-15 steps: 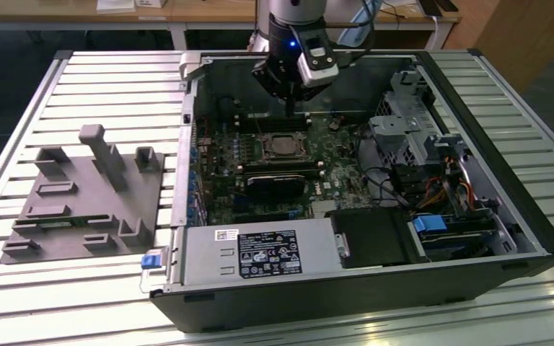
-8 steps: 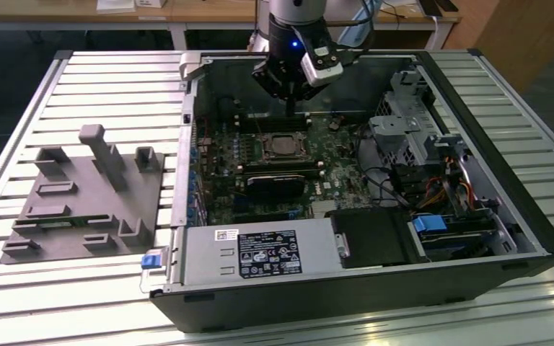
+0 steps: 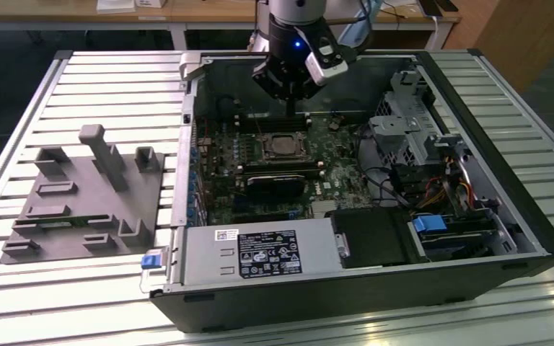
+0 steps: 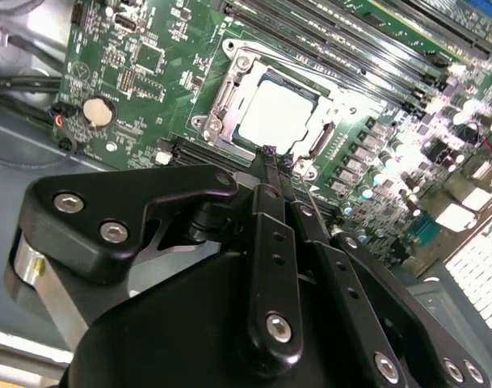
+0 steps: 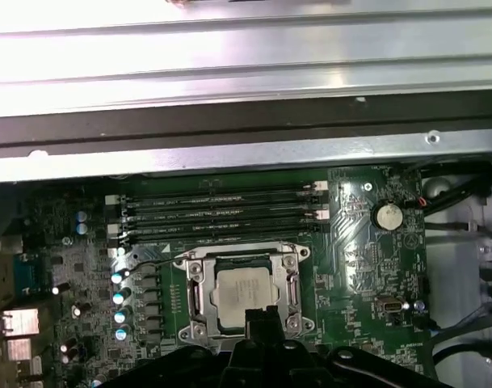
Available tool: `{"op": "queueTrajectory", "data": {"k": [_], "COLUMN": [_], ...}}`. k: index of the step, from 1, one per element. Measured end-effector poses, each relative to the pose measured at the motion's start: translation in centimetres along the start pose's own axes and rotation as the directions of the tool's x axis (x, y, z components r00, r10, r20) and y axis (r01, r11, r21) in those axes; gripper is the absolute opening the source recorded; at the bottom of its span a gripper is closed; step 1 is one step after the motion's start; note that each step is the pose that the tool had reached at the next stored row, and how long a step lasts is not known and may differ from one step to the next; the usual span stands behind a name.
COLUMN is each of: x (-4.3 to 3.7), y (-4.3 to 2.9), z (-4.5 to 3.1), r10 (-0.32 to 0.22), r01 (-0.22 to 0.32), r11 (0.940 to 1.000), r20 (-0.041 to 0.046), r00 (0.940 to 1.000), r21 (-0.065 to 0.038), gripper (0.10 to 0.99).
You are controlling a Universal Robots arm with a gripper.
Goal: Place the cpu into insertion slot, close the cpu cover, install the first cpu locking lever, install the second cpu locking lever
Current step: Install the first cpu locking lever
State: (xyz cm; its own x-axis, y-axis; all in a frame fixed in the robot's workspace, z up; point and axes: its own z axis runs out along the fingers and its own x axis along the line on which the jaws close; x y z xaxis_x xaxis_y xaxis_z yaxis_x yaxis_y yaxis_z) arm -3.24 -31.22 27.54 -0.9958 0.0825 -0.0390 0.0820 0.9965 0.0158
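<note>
cpu (image 5: 244, 293) sits in the insertion slot (image 4: 209, 124) on the green circuit board (image 5: 367, 267), its dull silver top showing through the window of the cpu cover (image 5: 292, 279). the cover lies flat on the socket and frames the chip on all sides. whether the locking levers are latched cannot be told.

the gripper (image 4: 267, 153) hangs over the socket's edge with its two thin black fingers pressed together and nothing between them. in both wrist views the fingertips overlap the rim of the slot just beside the chip; whether they touch the metal cannot be told. in the exterior view the gripper (image 3: 290, 114) points straight down into the open computer case (image 3: 508, 216).

four long black memory slots (image 5: 221, 218) run alongside the socket, and a round coin battery (image 5: 386, 215) sits on the board well apart from it. the case lies on a slatted table (image 3: 94, 86). on the exterior view's left a grey fixture (image 3: 84, 194) with upright posts rests beside the case.
</note>
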Motion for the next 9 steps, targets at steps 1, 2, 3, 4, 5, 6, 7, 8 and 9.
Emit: {"op": "queueTrajectory", "data": {"k": [1,2,3,4,5,6,7,8,9], "x": [0.00,0.00,0.00,0.03,0.09,0.19,0.34,0.53,0.77], "y": [0.00,0.00,0.00,0.00,0.00,0.00,-0.01,-0.01,-0.03], "z": [0.00,0.00,0.00,0.01,0.01,0.01,0.01,0.01,0.00], "r10": [-0.010,-0.018,-0.023,-0.027,-0.028,-0.028,-0.028,-0.028,-0.028], "r01": [0.010,0.018,0.023,0.027,0.028,0.028,0.028,0.028,0.028], "r11": [0.9999,0.9998,0.9997,0.9996,0.9996,0.9996,0.9996,0.9996,0.9996], "r20": [-0.0002,-0.0003,-0.0004,-0.0004,-0.0004,-0.0005,-0.0004,-0.0004,-0.0005], "r00": [0.9999,0.9998,0.9997,0.9996,0.9996,0.9996,0.9996,0.9996,0.9996], "r21": [0.000,-0.001,-0.001,-0.001,-0.001,-0.001,-0.001,-0.001,-0.001], "gripper": [0.114,0.114,0.114,0.114,0.114,0.114,0.114,0.114,0.114]}}
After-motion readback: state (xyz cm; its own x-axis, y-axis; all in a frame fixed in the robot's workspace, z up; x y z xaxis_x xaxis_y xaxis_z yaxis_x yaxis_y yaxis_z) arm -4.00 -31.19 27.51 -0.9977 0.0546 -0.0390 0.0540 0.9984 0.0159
